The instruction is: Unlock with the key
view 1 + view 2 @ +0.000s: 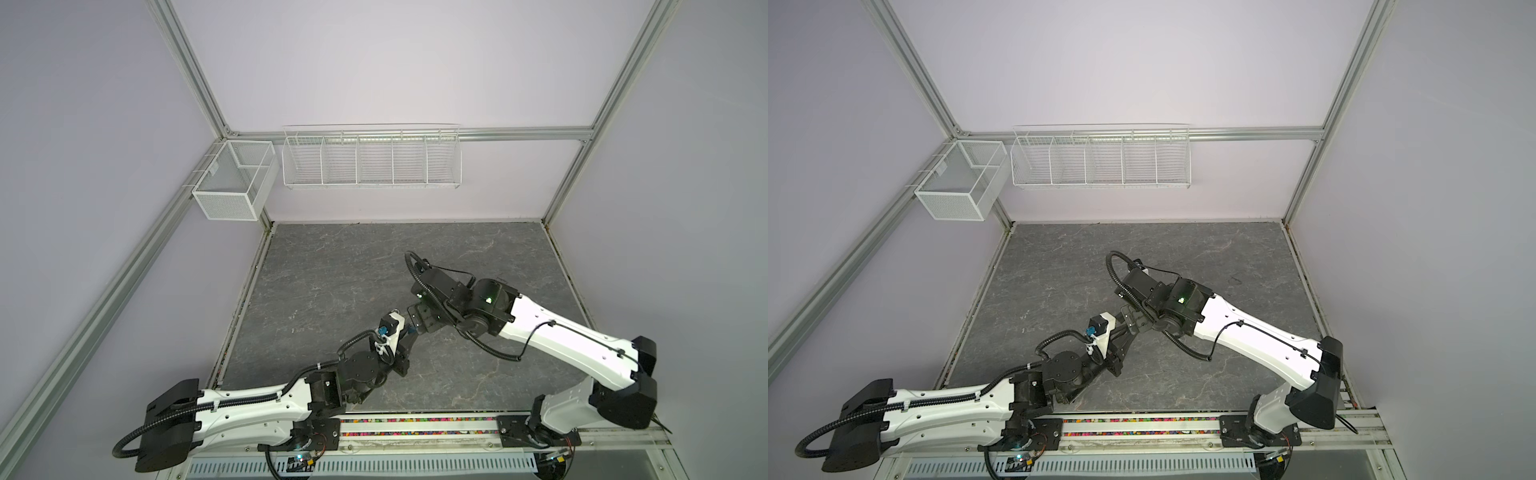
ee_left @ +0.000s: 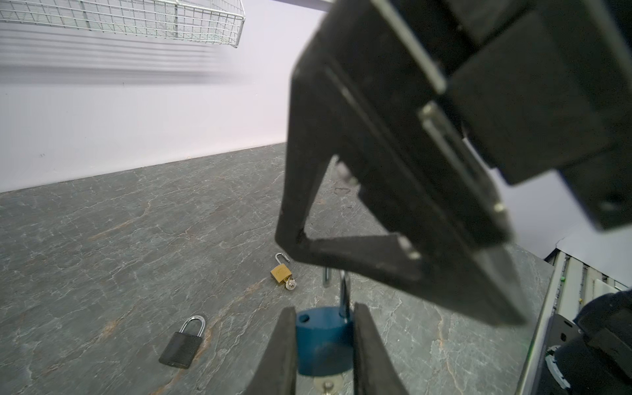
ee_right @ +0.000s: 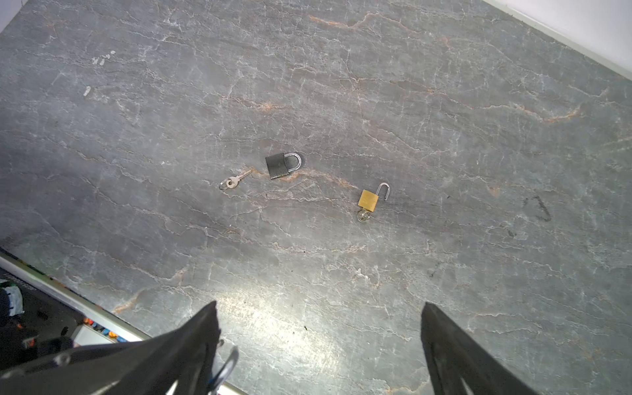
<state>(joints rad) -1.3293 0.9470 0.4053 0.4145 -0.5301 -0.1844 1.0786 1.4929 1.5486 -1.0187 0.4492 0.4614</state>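
The left gripper is clamped on the body of a blue metal padlock held above the grey marbled tabletop, with a small pale key head showing at the lock's base. The right gripper stands wide apart and holds nothing, one finger just beside the blue lock's silver shackle. Below lie a shut black padlock, a loose silver key beside it, and a brass padlock sprung open.

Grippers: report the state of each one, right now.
Left gripper: closed on the blue padlock.
Right gripper: open, nothing between its jaws.
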